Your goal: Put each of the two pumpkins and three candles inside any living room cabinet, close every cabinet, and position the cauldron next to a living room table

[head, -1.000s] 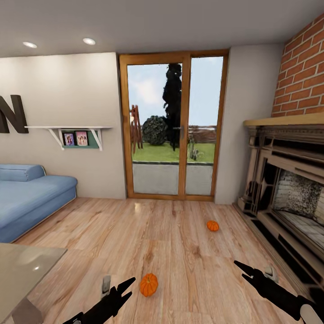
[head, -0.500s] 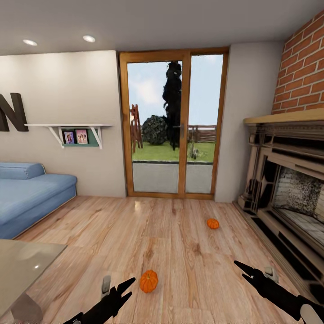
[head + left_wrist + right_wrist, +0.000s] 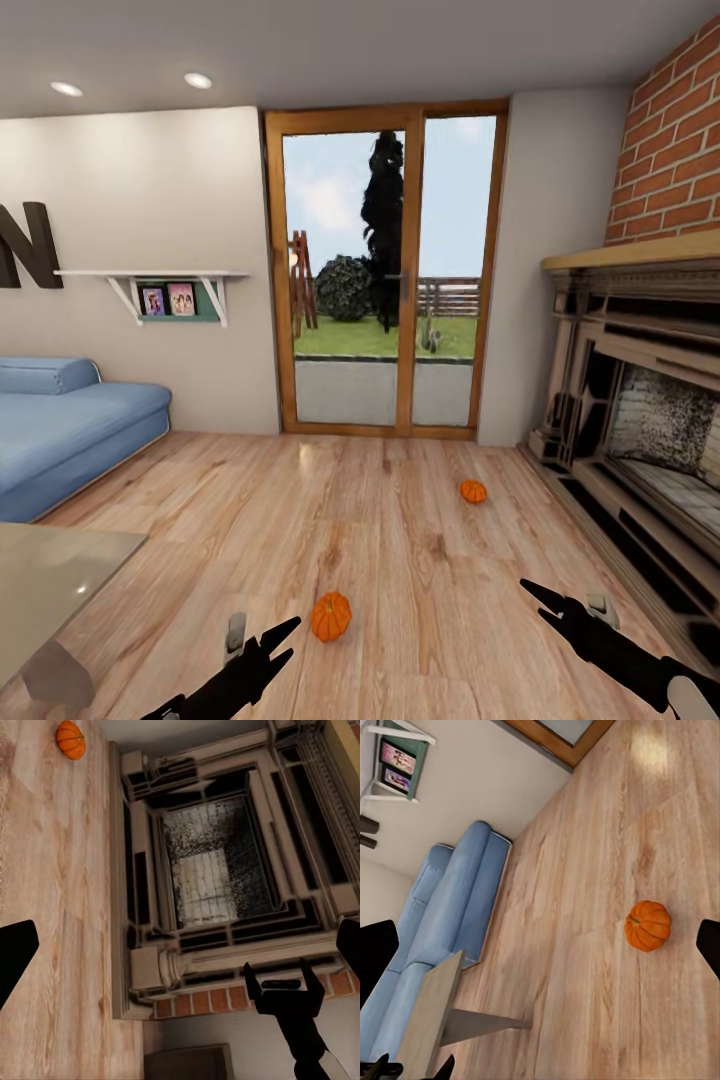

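Note:
Two orange pumpkins lie on the wood floor. The nearer pumpkin (image 3: 331, 616) (image 3: 648, 925) sits just ahead of my left gripper (image 3: 290, 640), which is open and holds nothing. Farther off, the second pumpkin (image 3: 473, 491) (image 3: 70, 739) rests near the fireplace. My right gripper (image 3: 535, 597) (image 3: 281, 982) hangs open and empty over the floor at the right, apart from both pumpkins. A corner of the glassy coffee table (image 3: 50, 580) (image 3: 431, 1020) shows at the lower left. Candles, cauldron and cabinet are out of view.
A blue sofa (image 3: 70, 430) (image 3: 450, 922) runs along the left wall. The brick fireplace (image 3: 640, 420) (image 3: 217, 862) lines the right side. A wood-framed glass door (image 3: 385, 270) stands straight ahead, and a wall shelf (image 3: 170, 295) hangs above the sofa.
The whole head picture has slid slightly upward, so the camera has moved. Both grippers keep their place in the picture and stay open; the pumpkins lie where they were.

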Robot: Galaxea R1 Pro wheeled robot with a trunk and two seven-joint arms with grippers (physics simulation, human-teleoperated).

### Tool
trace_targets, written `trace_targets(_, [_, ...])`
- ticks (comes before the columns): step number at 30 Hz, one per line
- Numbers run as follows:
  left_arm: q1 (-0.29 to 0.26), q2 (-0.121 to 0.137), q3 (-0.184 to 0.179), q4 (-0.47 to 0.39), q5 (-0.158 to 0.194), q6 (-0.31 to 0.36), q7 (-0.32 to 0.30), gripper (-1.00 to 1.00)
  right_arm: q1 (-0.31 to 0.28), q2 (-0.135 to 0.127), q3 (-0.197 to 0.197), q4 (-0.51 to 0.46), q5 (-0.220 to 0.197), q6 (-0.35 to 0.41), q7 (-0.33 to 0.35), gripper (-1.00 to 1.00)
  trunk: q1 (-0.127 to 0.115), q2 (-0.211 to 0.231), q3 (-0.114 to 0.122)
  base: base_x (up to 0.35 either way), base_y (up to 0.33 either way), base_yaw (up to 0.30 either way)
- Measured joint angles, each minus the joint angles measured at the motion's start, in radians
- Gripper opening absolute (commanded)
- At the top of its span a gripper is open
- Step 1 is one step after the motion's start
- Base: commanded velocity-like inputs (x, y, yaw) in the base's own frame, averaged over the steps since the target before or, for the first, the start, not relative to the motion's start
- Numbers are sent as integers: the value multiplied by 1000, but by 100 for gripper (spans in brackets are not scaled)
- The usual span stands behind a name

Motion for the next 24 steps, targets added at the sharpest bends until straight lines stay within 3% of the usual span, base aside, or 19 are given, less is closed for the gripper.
trace_targets(24, [0,-1,0,0,0,0,2,100,0,0,0,0,1,0,0,100,92,-168,-75,0,0,0])
